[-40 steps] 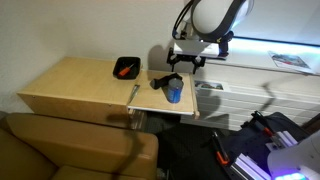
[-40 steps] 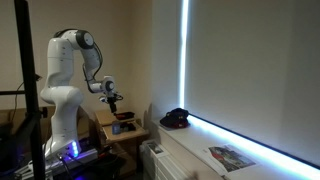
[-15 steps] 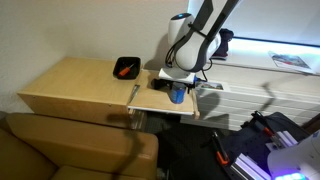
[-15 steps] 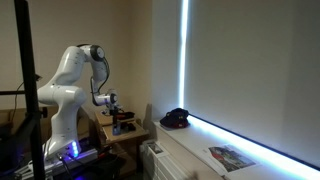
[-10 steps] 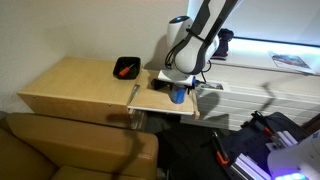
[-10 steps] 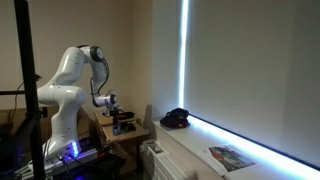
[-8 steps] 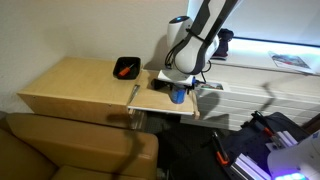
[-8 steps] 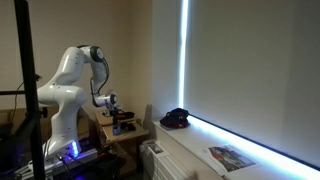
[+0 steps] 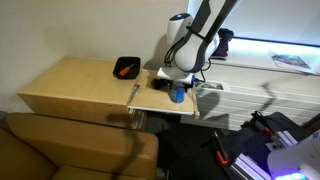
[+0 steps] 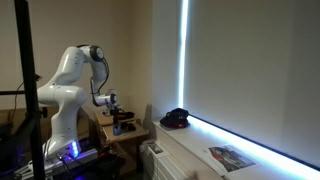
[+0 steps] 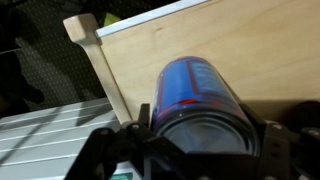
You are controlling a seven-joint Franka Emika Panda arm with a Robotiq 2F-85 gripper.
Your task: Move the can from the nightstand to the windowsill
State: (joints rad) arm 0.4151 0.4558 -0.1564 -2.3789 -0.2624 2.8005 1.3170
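Observation:
The blue can (image 9: 177, 95) stands upright on the thin extension board at the near end of the light-wood nightstand (image 9: 70, 85). My gripper (image 9: 177, 83) has come down over it from above. In the wrist view the can (image 11: 195, 90) fills the space between the two black fingers of the gripper (image 11: 205, 135), and both fingers touch its sides. The can's base rests on the board (image 11: 240, 40). The white glossy windowsill (image 9: 255, 52) runs behind the arm, and it also shows in an exterior view (image 10: 195, 140). There the gripper (image 10: 112, 103) hangs low over the nightstand.
A flat black tray (image 9: 126, 67) with something red lies on the nightstand. A dark cap (image 10: 176, 118) and a magazine (image 10: 235, 158) lie on the windowsill. A brown leather seat (image 9: 70, 150) stands in front. A white radiator (image 9: 240, 100) sits below the sill.
Since 2.7 s ago the arm has come down from above the can so that the fingers straddle it. Over the last second the fingers have closed on the can.

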